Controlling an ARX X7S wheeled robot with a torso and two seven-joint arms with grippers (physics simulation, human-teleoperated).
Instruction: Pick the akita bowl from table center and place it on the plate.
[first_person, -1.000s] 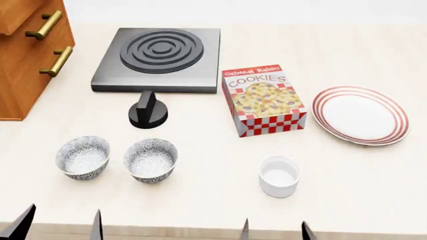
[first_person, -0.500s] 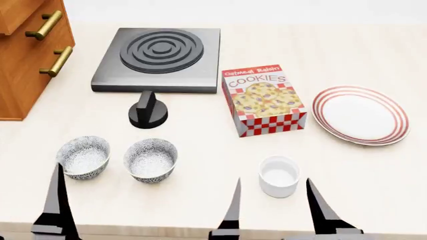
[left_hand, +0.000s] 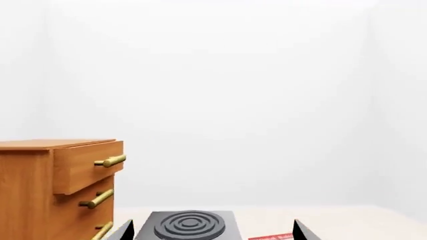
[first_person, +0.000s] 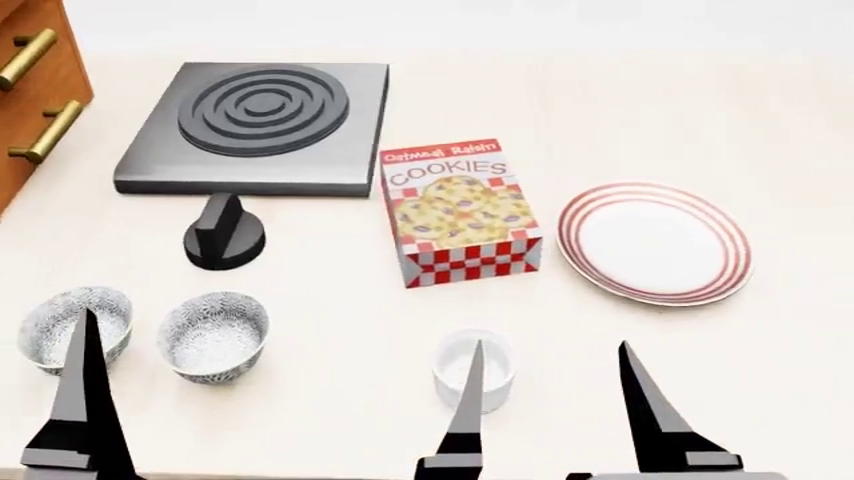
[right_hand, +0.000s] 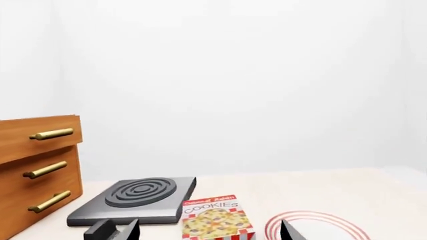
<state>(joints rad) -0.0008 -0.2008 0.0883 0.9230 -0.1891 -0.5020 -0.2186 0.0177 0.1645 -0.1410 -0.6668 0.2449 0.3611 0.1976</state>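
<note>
Nearest the robot in the head view, the right claw (first_person: 550, 415) hangs low over the worktop's (first_person: 747, 370) front edge with its two fingers spread wide and nothing between them. One finger crosses in front of a plain white cup (first_person: 474, 371). Of the left claw (first_person: 83, 400) only one dark finger shows, so I cannot tell whether it is spread or closed.

Just beyond stand two speckled bowls side by side. The akita bowl (first_person: 212, 336), the one nearer table center, sits upright and untouched, with its twin (first_person: 74, 327) close on its left, partly behind the left finger.

Further back come a black knob (first_person: 223, 232), a cookie box (first_person: 459, 211) and, to the right of the box, the plate (first_person: 654, 242), bare and well apart from the bowl. A hotplate (first_person: 258, 128) and a wooden drawer unit (first_person: 34, 90) lie farthest.

The main risk is taking the wrong bowl, since the two look alike and sit close together. A careless approach could also knock the twin aside or tip the cup. On the way to the plate, a low carry might clip the cookie box.
</note>
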